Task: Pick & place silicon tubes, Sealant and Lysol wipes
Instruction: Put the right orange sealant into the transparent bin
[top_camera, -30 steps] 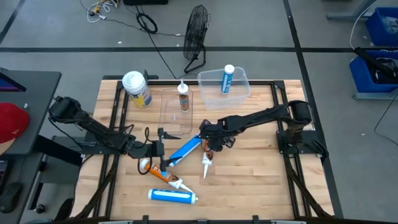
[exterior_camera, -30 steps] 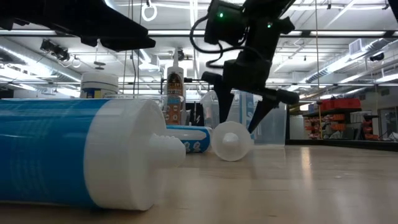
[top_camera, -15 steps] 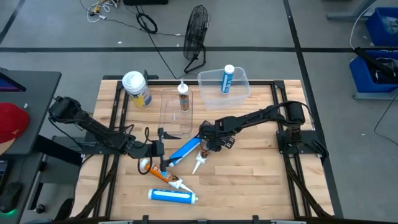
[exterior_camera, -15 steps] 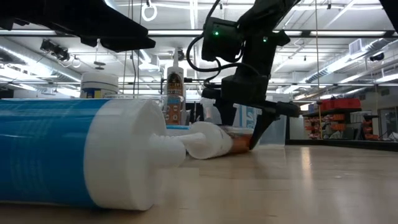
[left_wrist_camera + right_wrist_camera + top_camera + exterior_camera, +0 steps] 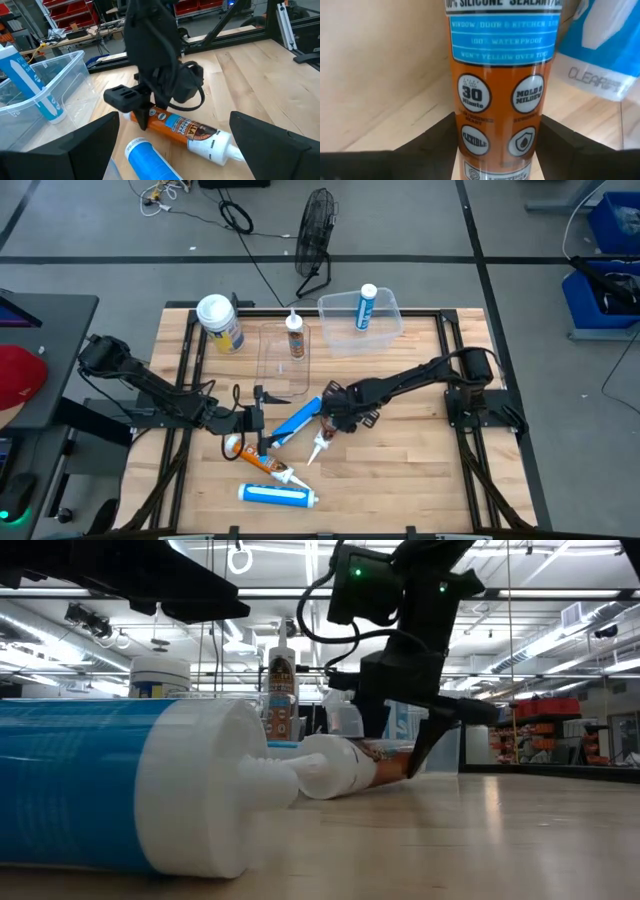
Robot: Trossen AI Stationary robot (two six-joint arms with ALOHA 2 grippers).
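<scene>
We see only part of the orange tube (image 5: 501,90), cut off at both ends; the blue tube (image 5: 110,785) runs off-frame.

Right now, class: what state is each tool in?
Left tool: open, empty, waiting beside the blue tube.
Right tool: straddling the orange sealant tube; it is closed on it, gripping it.
</scene>
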